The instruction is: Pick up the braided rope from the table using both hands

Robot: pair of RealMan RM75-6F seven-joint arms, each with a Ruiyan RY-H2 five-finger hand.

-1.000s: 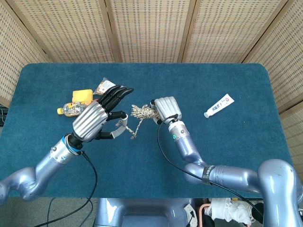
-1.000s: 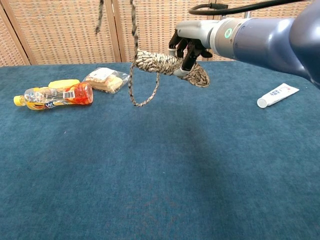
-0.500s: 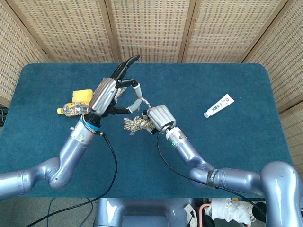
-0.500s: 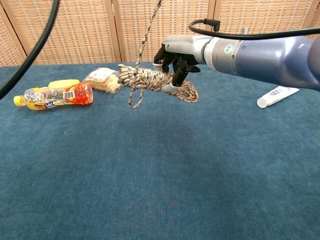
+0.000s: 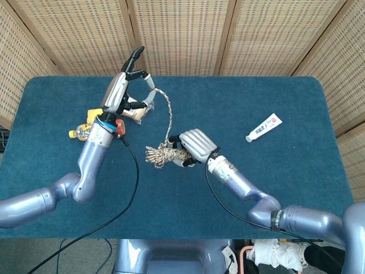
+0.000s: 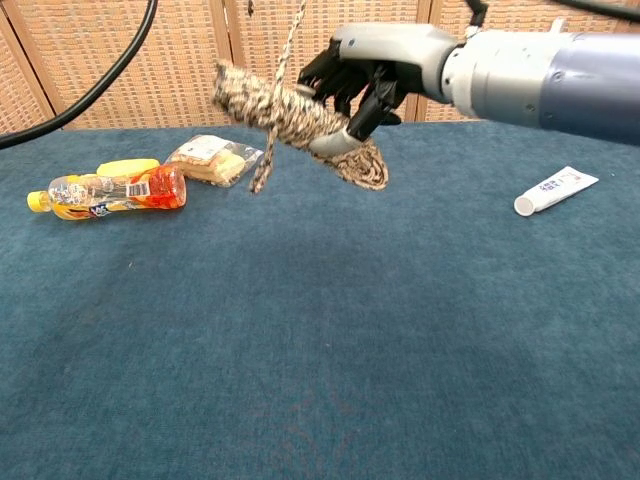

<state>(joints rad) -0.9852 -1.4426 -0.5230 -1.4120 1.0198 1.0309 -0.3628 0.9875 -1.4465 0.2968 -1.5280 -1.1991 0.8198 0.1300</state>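
The braided rope (image 5: 161, 154) (image 6: 290, 115) is a speckled beige and black bundle, lifted off the blue table. My right hand (image 5: 195, 146) (image 6: 372, 75) grips the bundle around its middle, and the bundle sticks out to the left, tilted. A loose strand (image 5: 169, 116) runs from the bundle up to my left hand (image 5: 126, 87), raised high at the back left, which pinches the strand's end while other fingers point up. In the chest view only the strand (image 6: 291, 35) shows rising out of frame; the left hand itself is out of that view.
A plastic bottle (image 6: 108, 192) (image 5: 85, 132), a yellow block (image 6: 127, 166) and a wrapped snack (image 6: 213, 160) lie at the left of the blue table (image 6: 320, 340). A white tube (image 5: 264, 127) (image 6: 555, 190) lies at the right. A black cable (image 5: 134, 177) hangs by the left arm.
My left hand has risen and swung back-left, the strand still curving slackly. The right hand has lifted the bundle higher and brought it nearer.
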